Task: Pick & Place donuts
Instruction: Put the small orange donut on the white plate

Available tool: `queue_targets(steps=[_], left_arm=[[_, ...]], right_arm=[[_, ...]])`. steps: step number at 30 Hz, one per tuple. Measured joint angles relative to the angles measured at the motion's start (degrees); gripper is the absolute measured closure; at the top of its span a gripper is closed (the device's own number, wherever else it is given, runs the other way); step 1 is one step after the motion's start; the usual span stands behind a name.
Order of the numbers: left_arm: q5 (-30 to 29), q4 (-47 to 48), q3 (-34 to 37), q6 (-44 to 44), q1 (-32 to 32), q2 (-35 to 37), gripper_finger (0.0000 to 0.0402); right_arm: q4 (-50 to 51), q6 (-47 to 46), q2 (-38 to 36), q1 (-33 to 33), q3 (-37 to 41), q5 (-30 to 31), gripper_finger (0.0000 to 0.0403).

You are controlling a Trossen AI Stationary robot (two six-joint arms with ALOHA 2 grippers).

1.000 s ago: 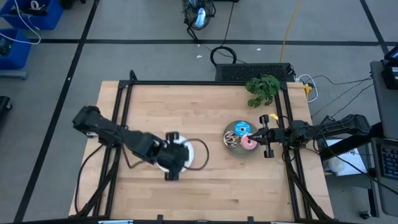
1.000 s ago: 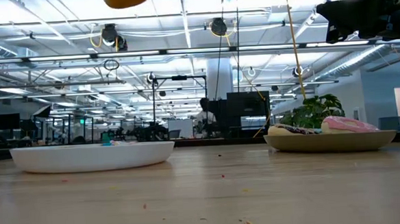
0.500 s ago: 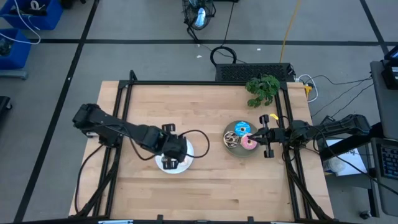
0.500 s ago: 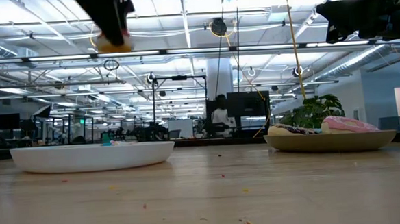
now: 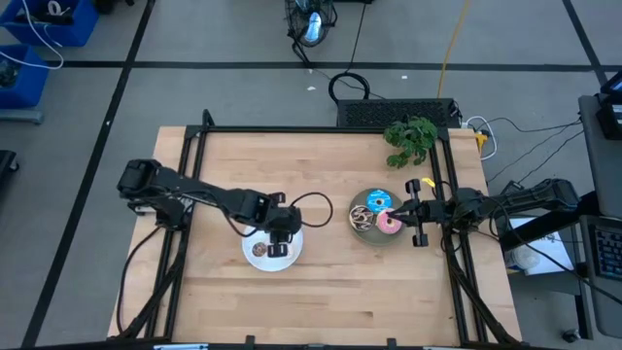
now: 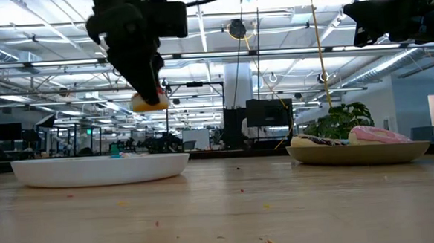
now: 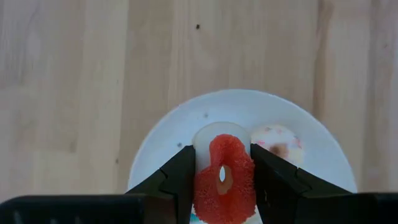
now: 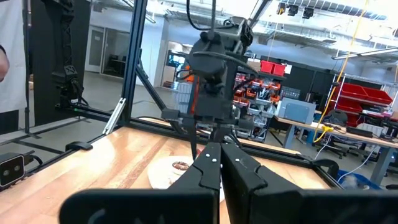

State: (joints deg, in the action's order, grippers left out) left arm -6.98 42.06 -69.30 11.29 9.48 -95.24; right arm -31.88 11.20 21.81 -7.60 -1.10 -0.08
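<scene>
The left gripper (image 7: 222, 177) is clamped on a tiny red donut (image 7: 224, 180) — the ring lies roughly flat between the two dark fingers (image 7: 180, 180), its hole facing the wrist camera. In the low view the gripper (image 6: 150, 95) hangs above the white plate (image 6: 100, 170), clear of it, with the held piece showing as a pale lump at the fingertips. From overhead, it (image 5: 282, 230) sits over the far edge of that white plate (image 5: 292, 255), near the middle of the wooden table (image 5: 321, 292).

On the plate below the held ring lies a cream donut with sprinkles (image 7: 278, 144), and the high view shows a brown donut (image 5: 259, 250) there too.

The right gripper (image 5: 400, 211) waits with its fingers together at the edge of the gray plate (image 5: 374, 238), toward the table's right side. That plate holds the three larger donuts — pink (image 5: 390, 224), blue sprinkled (image 5: 377, 201) and brown-white (image 5: 362, 218). In the low view the pink one (image 6: 378, 134) rests highest on the plate.

A green plant (image 5: 411, 139) stands at the table's far right corner.
</scene>
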Motion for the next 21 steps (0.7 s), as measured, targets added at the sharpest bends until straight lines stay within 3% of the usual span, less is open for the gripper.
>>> queue_targets(steps=[7,21], left_arm=[[2.59,-8.99,2.1,-5.11,-2.47,-2.32,0.0261],[3.78,-8.25,2.12,-8.37,-3.78,-12.41,0.0261]], right_arm=[[0.0,0.01,0.02,0.01,0.0,0.01,0.0403],[0.02,0.44,0.1,0.02,0.0,0.02,0.0403]])
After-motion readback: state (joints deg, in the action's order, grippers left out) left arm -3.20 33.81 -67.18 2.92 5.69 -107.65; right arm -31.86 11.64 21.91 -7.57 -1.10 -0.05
